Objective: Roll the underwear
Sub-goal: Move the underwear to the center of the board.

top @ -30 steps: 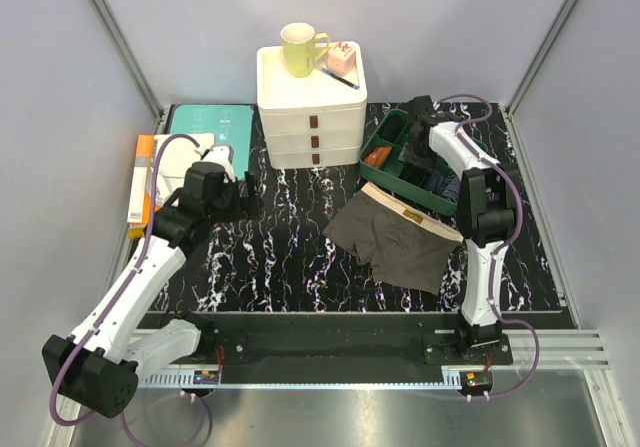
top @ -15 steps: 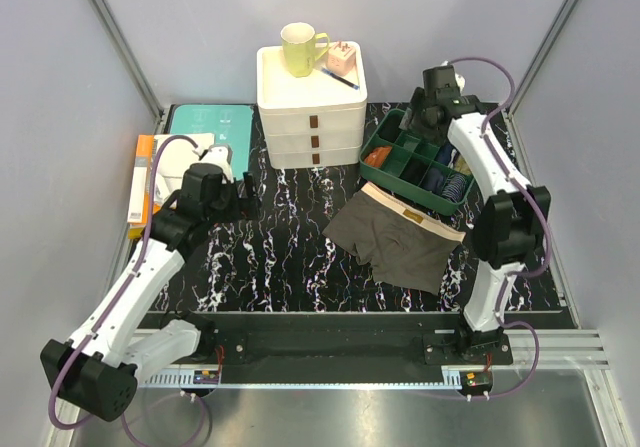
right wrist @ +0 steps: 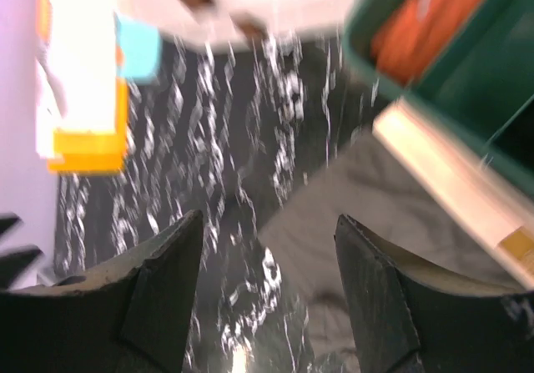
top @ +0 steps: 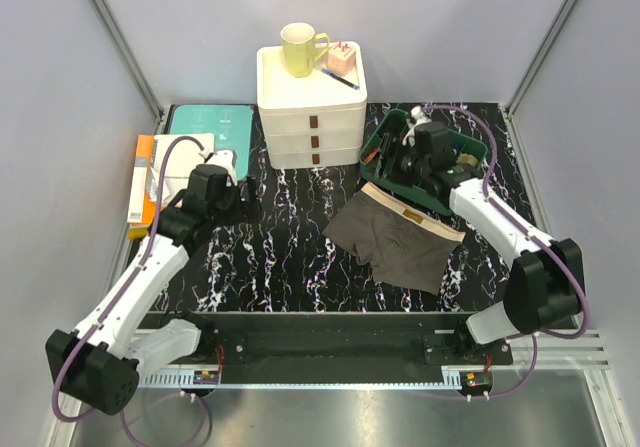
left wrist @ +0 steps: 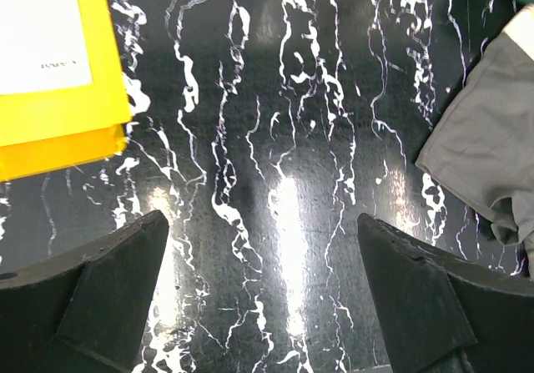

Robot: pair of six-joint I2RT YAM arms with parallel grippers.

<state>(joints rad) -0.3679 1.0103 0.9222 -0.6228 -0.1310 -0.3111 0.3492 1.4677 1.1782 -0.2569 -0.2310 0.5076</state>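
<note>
One pair of underwear (top: 400,239), dark olive-brown with a beige waistband (top: 412,212), lies spread flat on the black marbled table (top: 290,257), right of centre. My right gripper (top: 390,167) hovers open above the waistband's far left end, at the green tray's (top: 472,151) front corner. Its blurred wrist view shows the underwear (right wrist: 375,214) beneath my right gripper (right wrist: 269,219), with nothing between the fingers. My left gripper (top: 247,205) stands wide open over bare table at the left. From my left gripper (left wrist: 260,223), the underwear (left wrist: 488,139) lies off to the right.
A white drawer unit (top: 312,117) at the back centre carries a yellow mug (top: 300,49) and a pen. The green tray holds an orange item (right wrist: 421,18) and small bundles. A teal book (top: 210,124) and yellow-orange books (left wrist: 58,114) lie at the left edge.
My right arm swung up from the green tray and to the left, and its jaws widened a little. The left arm and the underwear have not moved.
</note>
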